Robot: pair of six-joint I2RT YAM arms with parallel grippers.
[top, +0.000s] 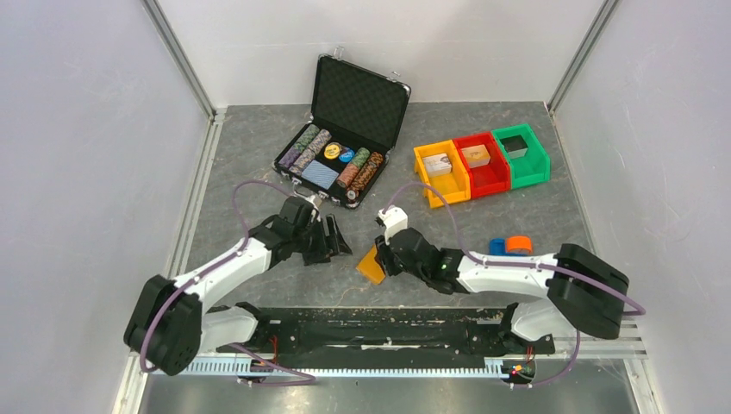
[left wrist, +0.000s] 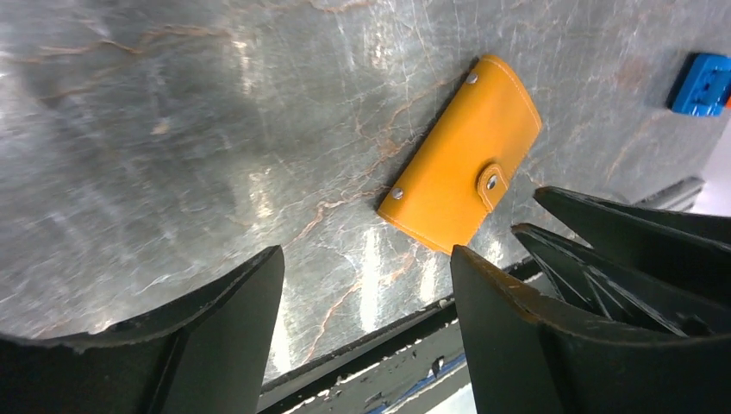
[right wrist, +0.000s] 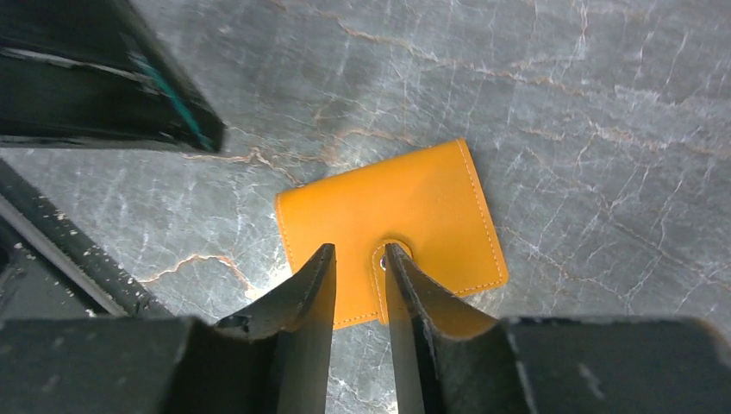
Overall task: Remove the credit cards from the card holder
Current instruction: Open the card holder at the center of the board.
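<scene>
Orange card holder (right wrist: pixel 405 216) flat on worktop (right wrist: pixel 603 86), mid-frame top view, snap tab (left wrist: pixel 491 183) shut, cards unseen. R tool (right wrist: pixel 359 252) narrow gap, empty, over tab, prob. to pop it. L tool (left wrist: pixel 366 254) wide, empty, alongside.

The grey table (top: pixel 259 138) looks like stone. An orange card holder (top: pixel 371 264) lies shut on it, near the front, in the middle. An open black case (top: pixel 362 99) sits at the far side. Right of the case stand an orange bin (top: pixel 448 191), a red bin (top: pixel 489 183) and a green bin (top: pixel 530 172). A small blue thing (top: pixel 497 247) and a small orange thing (top: pixel 518 245) lie near the right.
</scene>
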